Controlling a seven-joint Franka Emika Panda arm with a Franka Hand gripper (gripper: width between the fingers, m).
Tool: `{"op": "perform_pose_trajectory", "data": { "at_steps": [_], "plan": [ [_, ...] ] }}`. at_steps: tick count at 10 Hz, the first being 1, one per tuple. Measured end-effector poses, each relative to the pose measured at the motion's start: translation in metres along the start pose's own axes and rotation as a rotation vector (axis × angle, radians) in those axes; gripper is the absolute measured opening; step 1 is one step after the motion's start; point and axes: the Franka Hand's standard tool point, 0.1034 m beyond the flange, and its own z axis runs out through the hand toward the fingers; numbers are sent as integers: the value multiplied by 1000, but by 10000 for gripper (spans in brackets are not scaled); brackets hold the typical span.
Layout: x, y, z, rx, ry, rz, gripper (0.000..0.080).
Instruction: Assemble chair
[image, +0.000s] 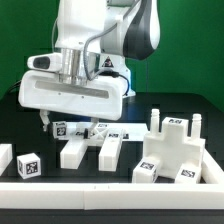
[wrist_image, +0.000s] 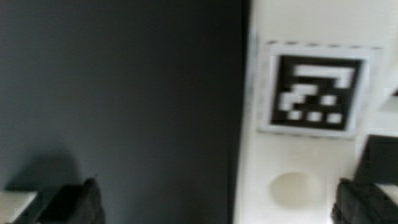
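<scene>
My gripper (image: 70, 120) hangs low over the back left of the table, mostly hidden under the wide white hand. In the wrist view its two dark fingertips (wrist_image: 71, 202) stand far apart, so the gripper (wrist_image: 217, 205) is open and holds nothing. A white chair bar (wrist_image: 311, 150) with a square tag (wrist_image: 313, 95) and a round hole (wrist_image: 285, 186) lies between the fingers, close to one finger and well apart from the other. In the exterior view, small tagged parts (image: 62, 128) lie just under the hand. A large blocky chair piece (image: 172, 152) stands at the exterior view's right.
Two short white bars (image: 76, 150) (image: 110, 148) lie side by side in front of the hand. A small white tagged cube (image: 28, 166) sits at the exterior view's left, beside another white block (image: 4, 160) at the frame edge. A white rim (image: 110, 190) runs along the front.
</scene>
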Motion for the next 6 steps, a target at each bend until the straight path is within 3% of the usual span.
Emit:
{"op": "perform_pose_trajectory", "data": {
  "at_steps": [1, 4, 6],
  "plan": [
    [9, 0, -9, -18, 83, -21, 648],
    [4, -2, -9, 16, 65, -69, 648],
    [4, -2, -9, 15, 69, -70, 648]
  ]
}}
